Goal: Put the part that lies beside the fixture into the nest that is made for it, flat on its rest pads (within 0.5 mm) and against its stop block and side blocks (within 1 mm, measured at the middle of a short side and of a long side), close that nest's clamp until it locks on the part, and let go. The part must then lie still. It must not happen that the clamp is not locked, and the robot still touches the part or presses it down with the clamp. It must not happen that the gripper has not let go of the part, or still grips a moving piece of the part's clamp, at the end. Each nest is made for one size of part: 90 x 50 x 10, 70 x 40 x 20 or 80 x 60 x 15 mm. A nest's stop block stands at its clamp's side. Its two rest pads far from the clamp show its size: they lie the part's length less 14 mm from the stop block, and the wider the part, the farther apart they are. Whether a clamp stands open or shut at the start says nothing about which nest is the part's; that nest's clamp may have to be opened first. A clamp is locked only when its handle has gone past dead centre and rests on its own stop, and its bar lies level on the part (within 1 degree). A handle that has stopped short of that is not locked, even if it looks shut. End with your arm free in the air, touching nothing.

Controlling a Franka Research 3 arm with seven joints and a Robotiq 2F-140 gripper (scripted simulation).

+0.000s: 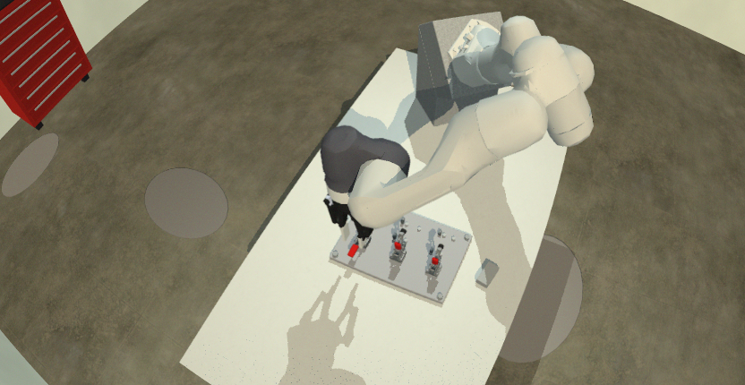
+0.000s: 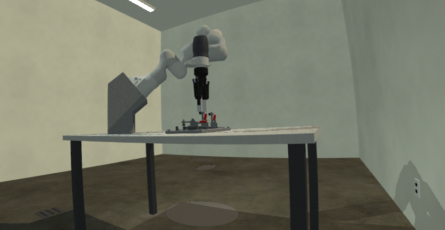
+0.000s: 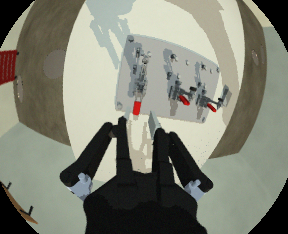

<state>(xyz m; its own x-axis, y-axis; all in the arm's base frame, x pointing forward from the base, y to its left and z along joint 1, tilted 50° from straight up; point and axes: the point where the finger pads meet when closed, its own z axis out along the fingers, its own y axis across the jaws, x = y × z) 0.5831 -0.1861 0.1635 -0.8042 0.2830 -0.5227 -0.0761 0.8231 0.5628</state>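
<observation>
The grey part (image 1: 487, 272) (image 3: 226, 97) lies on the table beside the fixture plate (image 1: 376, 263) (image 3: 156, 90). Three clamps stand on the plate. The left clamp's red handle (image 1: 353, 250) (image 3: 137, 108) (image 2: 202, 122) lies low and its bar looks lowered; whether it is locked cannot be told. The middle clamp's red handle (image 1: 398, 246) (image 3: 184, 100) and the right clamp's red handle (image 1: 434, 261) (image 3: 211, 107) stand up, with their bars raised. My gripper (image 1: 354, 240) (image 2: 201, 110) (image 3: 139, 114) is partly open and empty, fingers down, just above the left clamp near its handle. It hides part of that nest.
The middle and right clamps rise from the plate beside the gripper. Bolts (image 1: 440, 295) mark the plate's corners. The arm's grey pedestal (image 1: 434, 70) (image 2: 122, 110) stands at the table's far end. A red tool cabinet (image 1: 41, 49) stands off on the floor.
</observation>
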